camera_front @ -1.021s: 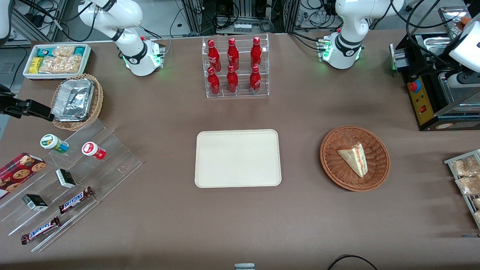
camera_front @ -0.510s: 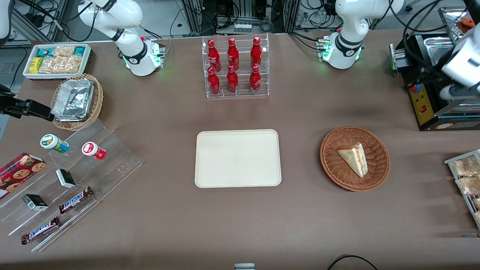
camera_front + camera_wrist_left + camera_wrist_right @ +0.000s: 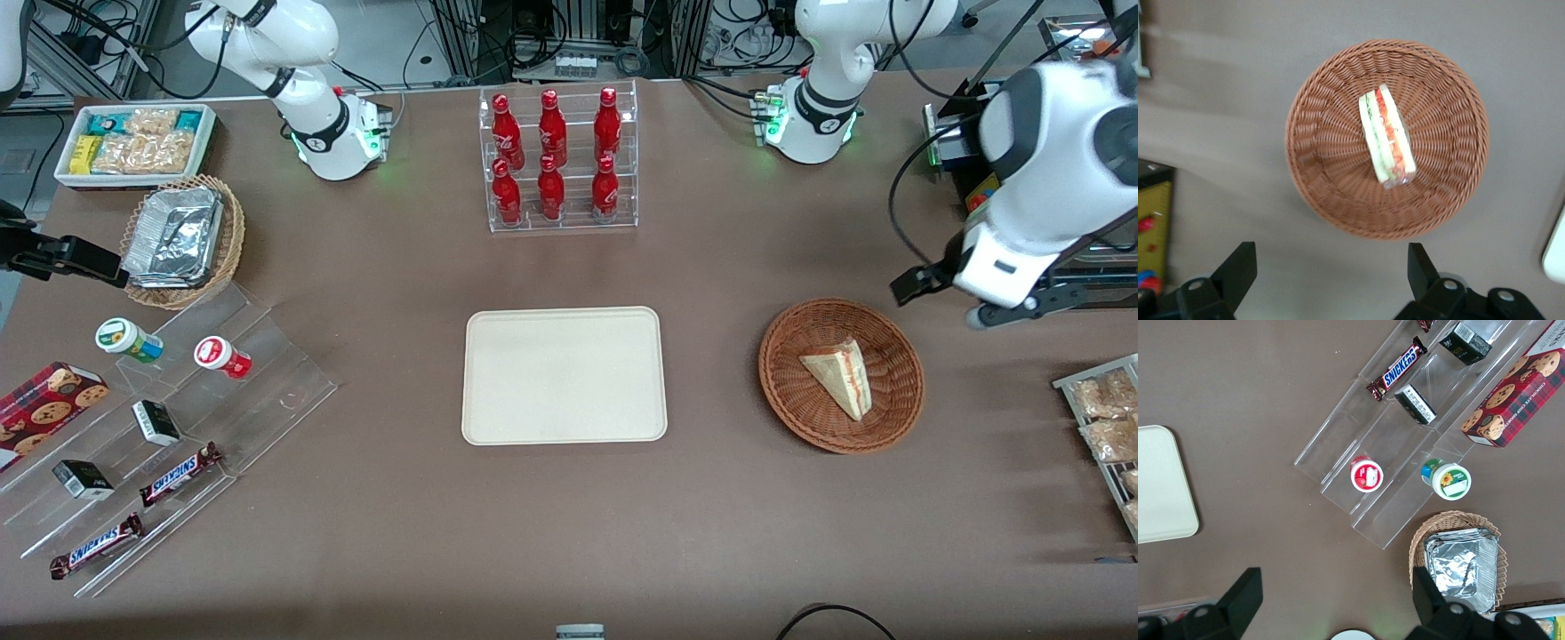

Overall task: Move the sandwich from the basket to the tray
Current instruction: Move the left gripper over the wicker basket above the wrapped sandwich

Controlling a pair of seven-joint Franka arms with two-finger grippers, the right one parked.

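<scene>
Table: brown cloth-covered tabletop point(image 3: 569, 524) carrying every item, with cable-strewn racks at the robots' end.
Basket: round reddish-brown wicker basket point(image 3: 805, 418) sitting toward the working arm's end of the table, well apart from the tray.
Sandwich: triangular sandwich point(image 3: 837, 377) lying inside the basket near its middle; in the front view its red and green filling edge faces about 2 o'clock and its narrow tip points to about 5 o'clock. The wrist view shows it point(image 3: 1386, 137) resting on the woven floor, layers of white, green and red visible.
Tray: cream rectangular tray point(image 3: 564, 375) flat on the cloth at the table's centre, nothing on it.
Gripper: the left arm's gripper point(image 3: 1331, 267) hangs above the cloth just beside the basket's rim point(image 3: 1338, 213), at about 1 o'clock from the basket in the front view and farther from the front camera than it.
Jaws: spread wide, the two dark fingertips point(image 3: 1238, 267) well apart, holding nothing and touching nothing.
Bottle rack: clear acrylic rack with six red bottles point(image 3: 553, 156), at 12 o'clock from the tray.
Foil basket: tan wicker basket with foil containers point(image 3: 178, 236), toward the parked arm's end.
Snack steps: clear stepped stand with Snickers bars point(image 3: 178, 474) and small cups, also at that end.
</scene>
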